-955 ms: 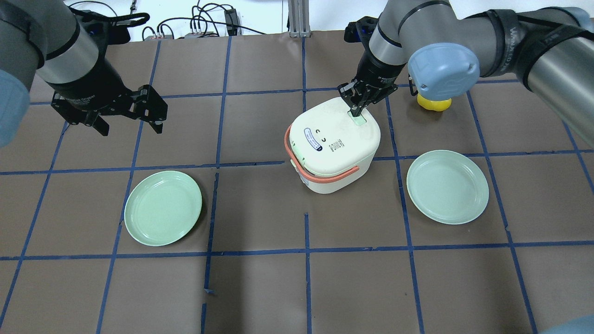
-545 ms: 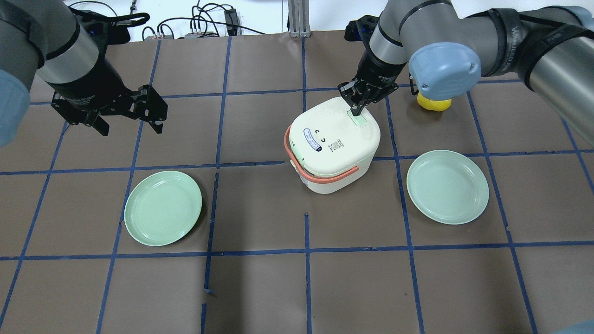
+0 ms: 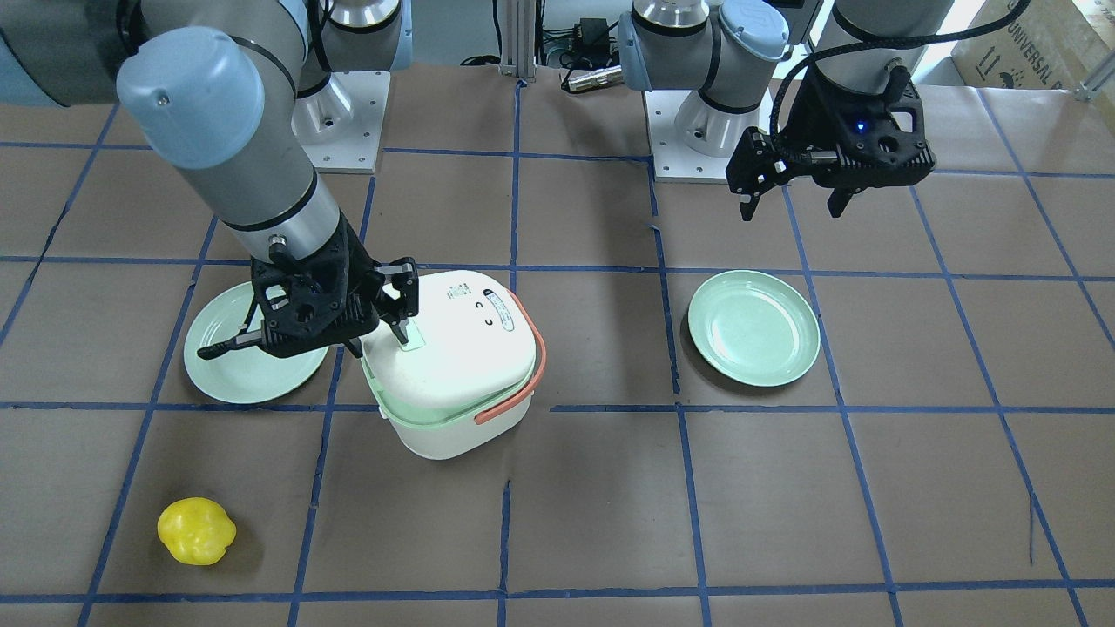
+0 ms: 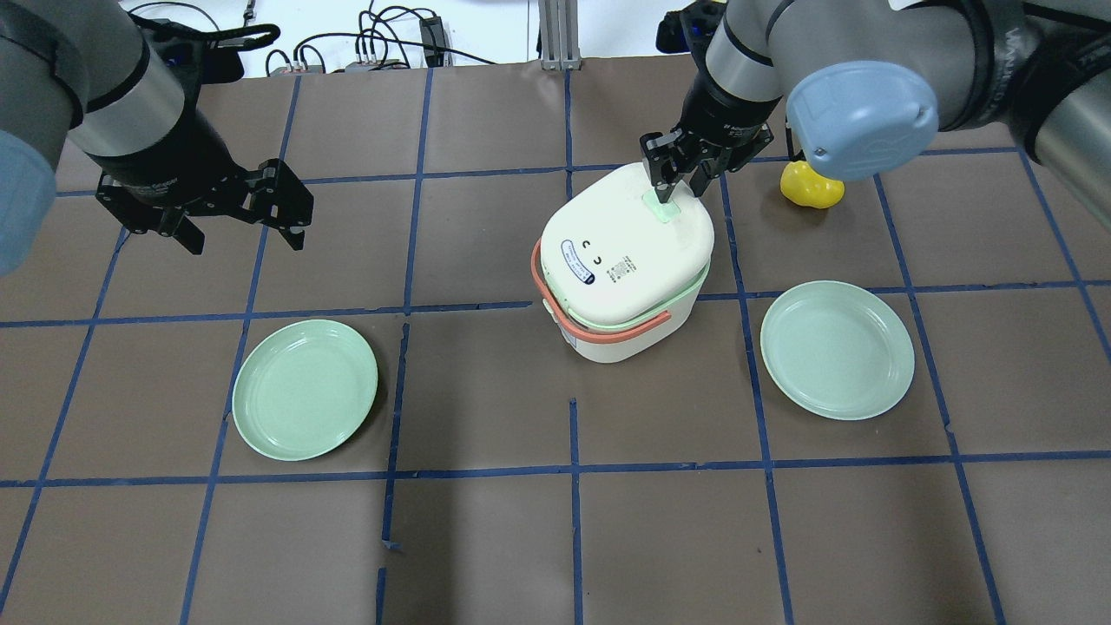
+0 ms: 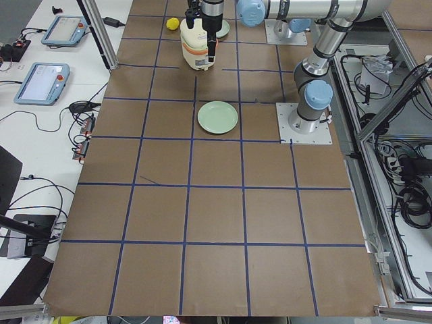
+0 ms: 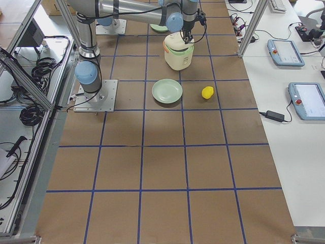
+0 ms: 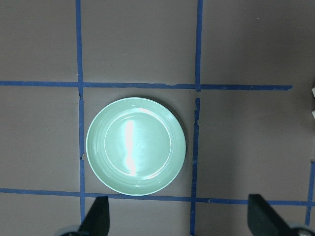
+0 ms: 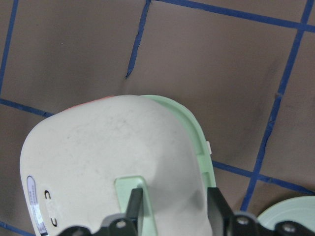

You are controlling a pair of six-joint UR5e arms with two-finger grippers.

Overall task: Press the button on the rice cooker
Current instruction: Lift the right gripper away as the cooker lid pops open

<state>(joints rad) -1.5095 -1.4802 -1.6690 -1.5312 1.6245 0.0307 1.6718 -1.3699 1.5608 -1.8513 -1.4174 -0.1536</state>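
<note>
The cream rice cooker (image 4: 621, 260) with an orange handle stands mid-table, also in the front view (image 3: 453, 366). Its lid stands tilted up, with a pale green rim showing beneath it. The pale green button (image 4: 658, 208) is at the lid's far edge, also in the right wrist view (image 8: 129, 189). My right gripper (image 4: 673, 184) is over it with its fingers a little apart and empty; one fingertip (image 3: 402, 335) is on the button. My left gripper (image 4: 243, 234) is open and empty, high over the table's left side.
A green plate (image 4: 305, 389) lies left of the cooker, below my left gripper (image 7: 179, 219). A second green plate (image 4: 837, 349) lies to the right. A yellow toy pepper (image 4: 811, 185) sits behind the right plate. Blue tape lines grid the brown table.
The cooker's lid has sprung up and tilted, with its green rim now showing. My right gripper has moved up. The left arm has not moved.
</note>
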